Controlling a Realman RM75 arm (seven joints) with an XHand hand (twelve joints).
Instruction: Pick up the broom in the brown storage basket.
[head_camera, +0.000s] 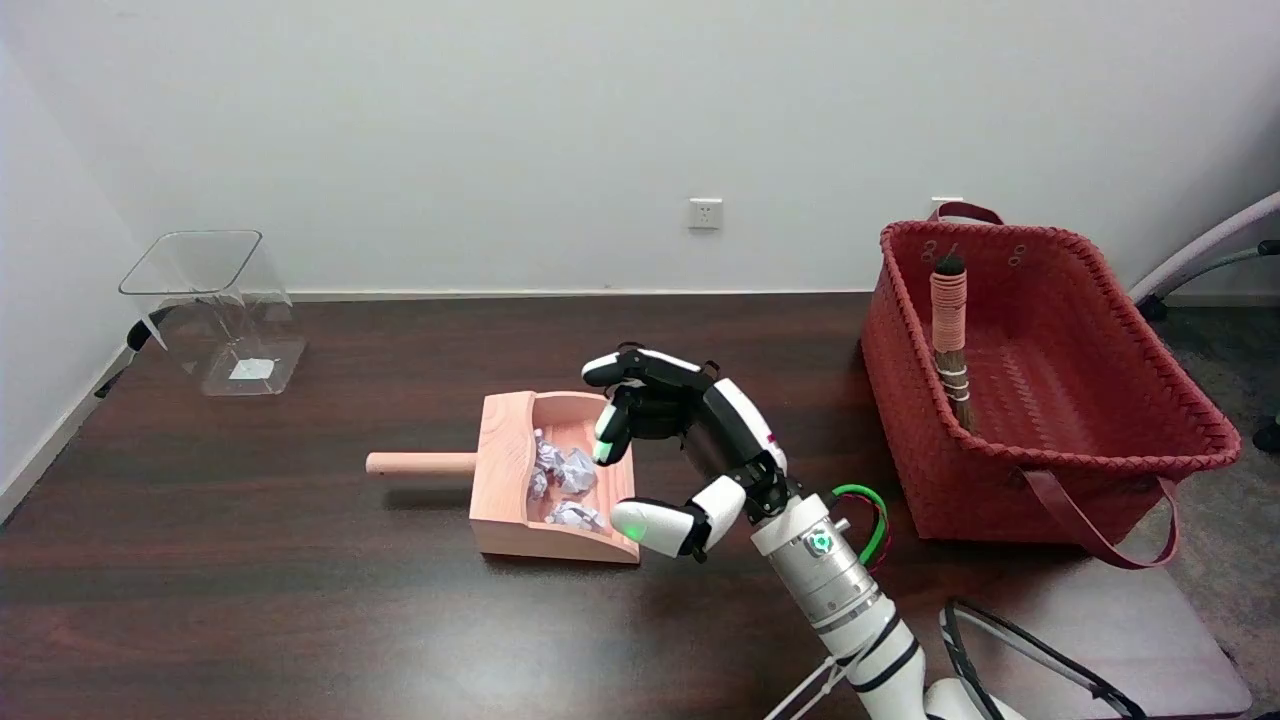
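Observation:
A woven red-brown storage basket (1100, 330) stands on the table at the right. Inside it a small broom (950, 330) leans upright against the near-left wall, its handle wrapped in pink cord, bristles down behind the rim. My right hand (680, 440) hovers at the table's middle, well left of the basket, beside a wooden dustpan. Its fingers are spread and curved with nothing between them.
The wooden dustpan (515, 470) holds several crumpled paper balls (565, 470), its round handle pointing left. A clear plastic bin (215, 310) stands upright at the far left. The basket's strap handle (1100, 530) droops over the front. Black cables lie at the lower right.

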